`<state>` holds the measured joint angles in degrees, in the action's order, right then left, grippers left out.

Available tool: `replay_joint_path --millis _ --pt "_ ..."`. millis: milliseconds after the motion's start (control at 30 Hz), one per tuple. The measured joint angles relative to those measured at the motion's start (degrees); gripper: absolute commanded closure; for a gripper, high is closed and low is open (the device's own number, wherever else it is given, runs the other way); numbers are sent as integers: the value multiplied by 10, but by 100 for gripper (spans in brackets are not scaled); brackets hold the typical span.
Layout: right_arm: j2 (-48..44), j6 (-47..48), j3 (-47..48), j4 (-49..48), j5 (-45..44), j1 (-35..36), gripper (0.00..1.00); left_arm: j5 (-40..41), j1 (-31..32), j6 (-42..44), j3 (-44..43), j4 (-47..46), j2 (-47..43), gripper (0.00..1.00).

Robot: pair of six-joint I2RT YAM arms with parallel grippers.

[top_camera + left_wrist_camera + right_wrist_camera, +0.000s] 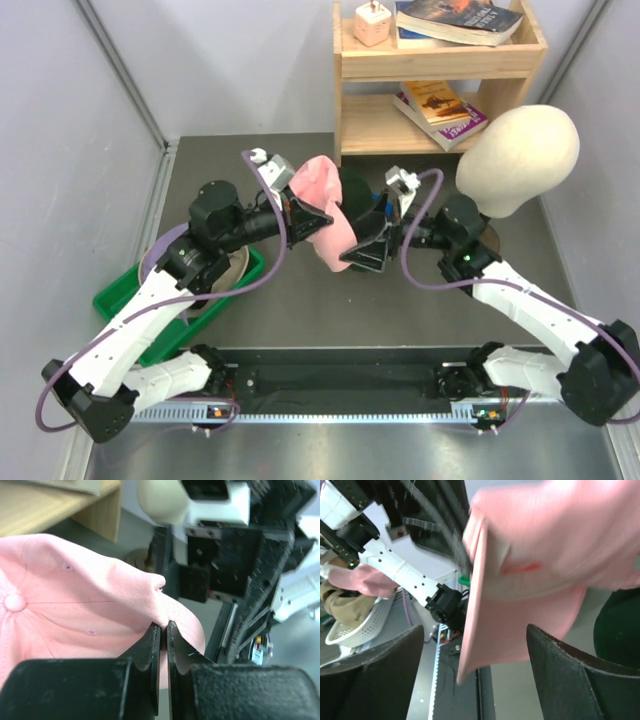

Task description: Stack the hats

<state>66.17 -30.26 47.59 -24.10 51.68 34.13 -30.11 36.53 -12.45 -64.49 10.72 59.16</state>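
Here, the left jaws are clamped together on the pale pink cap (322, 205), held above the bench (300, 300) centre; the right jaws stand apart around its brim.

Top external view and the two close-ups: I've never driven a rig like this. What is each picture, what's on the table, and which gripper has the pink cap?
This is a robot: a left arm and a right arm bolted at the near edge of the table, each ending in a two-finger gripper. The top external view looks down from behind them; the other two come from wrist cameras. The left gripper is shut on the pale pink cap. The right gripper is open, the cap's brim hanging between its fingers. On the table stand a mannequin head, a wooden shelf with books, and a green tray.
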Motion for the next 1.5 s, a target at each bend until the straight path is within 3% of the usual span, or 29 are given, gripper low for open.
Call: replay_joint_path --millis 167,367,500,700,733,833,867,900,933,967,1000,1067,1200,1267,1500 --pt "-76 -1 -72 -81 -76 30 15 52 0 -55 0 -26 -28 100" --pt "-136 79 -101 -94 -231 150 17 115 0 -128 -4 -38 -42 100" --pt "-139 125 -102 -107 -324 195 26 139 0 -181 -4 -43 -47 100" --pt "-118 162 -104 -123 -405 222 57 163 0 -245 -4 -66 -55 100" --pt "-115 167 -105 -123 -417 224 74 167 0 -252 -4 -67 -57 100" --pt "-113 176 -105 -125 -453 230 100 179 0 -265 -4 -68 -65 100" --pt "-113 178 -105 -128 -461 232 100 181 0 -267 -4 -68 -68 100" --pt "-113 179 -105 -130 -469 233 100 185 0 -269 -4 -68 -70 96" --pt "-114 181 -105 -132 -472 234 100 187 0 -270 -4 -68 -71 82" --pt "-114 181 -105 -132 -475 236 100 189 0 -269 -4 -68 -71 63" --pt "-115 180 -105 -129 -478 237 100 191 0 -266 -5 -66 -71 24" --pt "-117 170 -104 -118 -494 238 100 207 0 -245 -7 -55 -71 1" --pt "-123 132 -102 -83 -532 238 100 295 0 -187 -18 -23 -80 1" --pt "-125 105 -94 -71 -550 238 100 376 0 -137 -11 -16 -101 1" --pt "-100 3 -43 -94 -581 238 100 566 -1 -26 82 -46 -211 1"
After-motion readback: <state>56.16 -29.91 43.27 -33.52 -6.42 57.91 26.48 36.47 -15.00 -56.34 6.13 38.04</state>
